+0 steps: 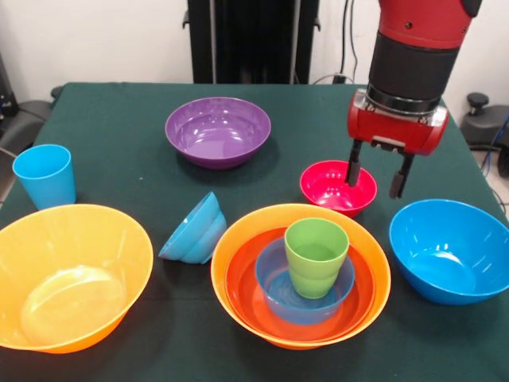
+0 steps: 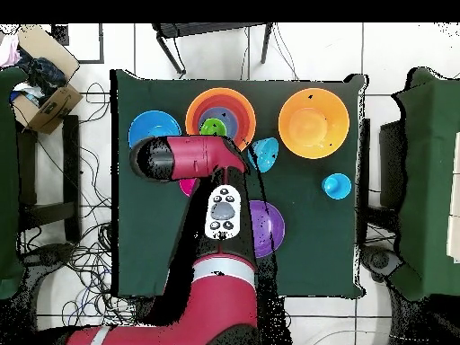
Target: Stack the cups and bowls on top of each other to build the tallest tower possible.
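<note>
The tower stands front centre: a big orange bowl (image 1: 238, 247) holds a red-orange bowl (image 1: 242, 286), a blue bowl (image 1: 274, 286) and the lime green cup (image 1: 316, 256), also seen from overhead (image 2: 213, 128). My gripper (image 1: 373, 187) is open and hangs in front of the small pink-red bowl (image 1: 330, 187). In the front view one finger shows against the bowl's inside and the other is outside its right rim. In the overhead view the arm hides the gripper and shows only a sliver of the pink-red bowl (image 2: 187, 187). The light blue cup (image 1: 45, 175) stands upright at the left.
A second big orange bowl (image 1: 67, 274) sits front left. A blue bowl (image 1: 195, 231) lies tipped on its side beside the tower. A purple bowl (image 1: 217, 130) stands at the back and a larger blue bowl (image 1: 453, 249) at the right, all on the green cloth (image 1: 119, 111).
</note>
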